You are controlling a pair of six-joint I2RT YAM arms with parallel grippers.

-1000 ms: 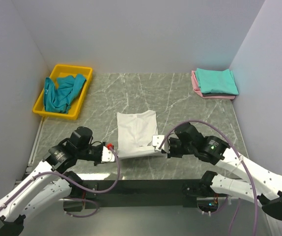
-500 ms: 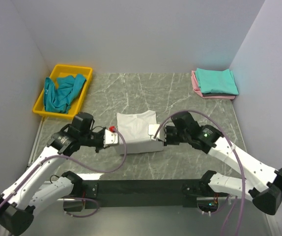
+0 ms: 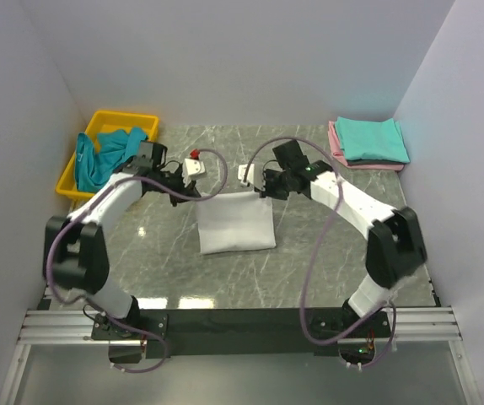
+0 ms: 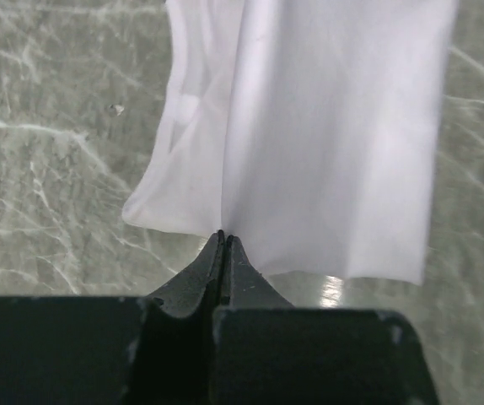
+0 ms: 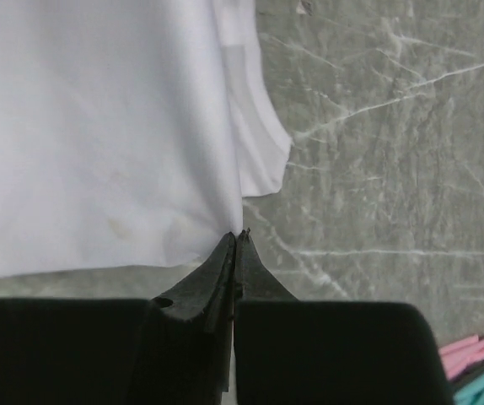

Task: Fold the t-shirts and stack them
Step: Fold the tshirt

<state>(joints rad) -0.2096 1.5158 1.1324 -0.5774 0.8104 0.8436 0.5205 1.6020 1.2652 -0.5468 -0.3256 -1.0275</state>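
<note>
White cotton now lies doubled over in the middle of the marble-patterned table (image 3: pixel 326 253). A second ago the two grippers held the white t-shirt (image 3: pixel 236 224) by its near edge, close to the arm bases. Half a second ago they were midway over it. Now both arms are stretched out and that edge has been carried across to the far side. The shirt has gone from a long strip to a shorter, squarish pad.

The left gripper (image 3: pixel 193 187) sits at the far left corner and the right gripper (image 3: pixel 260 187) at the far right corner. In the left wrist view, the left gripper (image 4: pixel 223 245) has its fingers pressed together on a pinch of the white t-shirt (image 4: pixel 326 143). The right gripper (image 5: pixel 236 240) nips the white t-shirt (image 5: pixel 99 126) the same way.

The top layer looks smooth, with a soft crease running away from each pinch. A lower layer with a curved hem peeks out at the outer side.

A crumpled teal shirt (image 3: pixel 99 160) fills the yellow tray (image 3: pixel 145 118) at far left. At far right a folded teal shirt (image 3: pixel 373 139) rests on a pink shirt (image 3: pixel 336 145).
</note>
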